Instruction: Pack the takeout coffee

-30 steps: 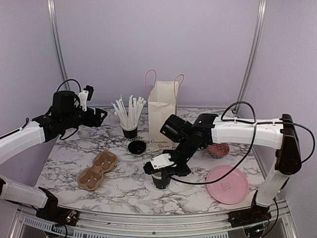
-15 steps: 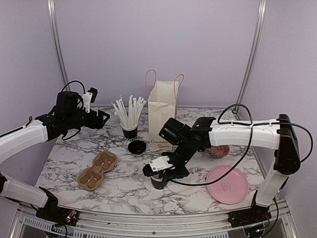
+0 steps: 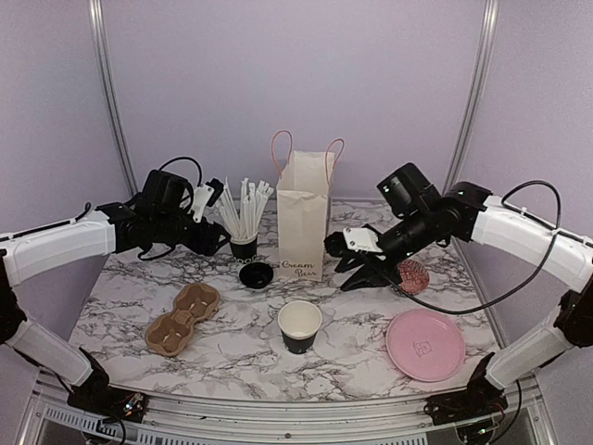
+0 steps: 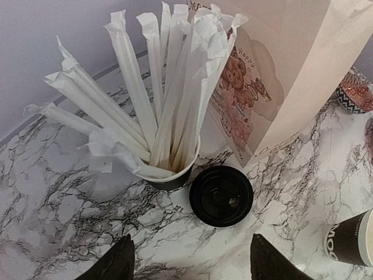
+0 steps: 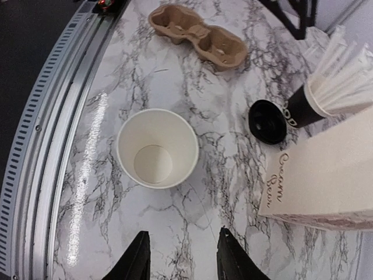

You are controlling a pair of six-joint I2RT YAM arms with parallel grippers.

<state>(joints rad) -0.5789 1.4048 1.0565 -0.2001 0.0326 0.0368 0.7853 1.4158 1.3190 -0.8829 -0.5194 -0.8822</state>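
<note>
Upright and lidless, the paper cup [image 3: 300, 325], black outside and smooth white inside, stands bottom centre of the top view on veined marble [image 3: 232, 357]. Its glossy round lid [image 3: 256, 274] lies apart, upper left, beside the straws [image 3: 243, 209]. Only the left wrist view shows the bag [image 4: 303, 76]'s printed picture. The left gripper [image 4: 189, 265] is wide open and the right gripper [image 5: 183, 259] is partly open; both are empty.

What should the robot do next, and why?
Probably lower the left gripper onto the black lid. It hangs open well above the lid, and the coffee cup stands uncovered on the table, with nothing holding it.
</note>
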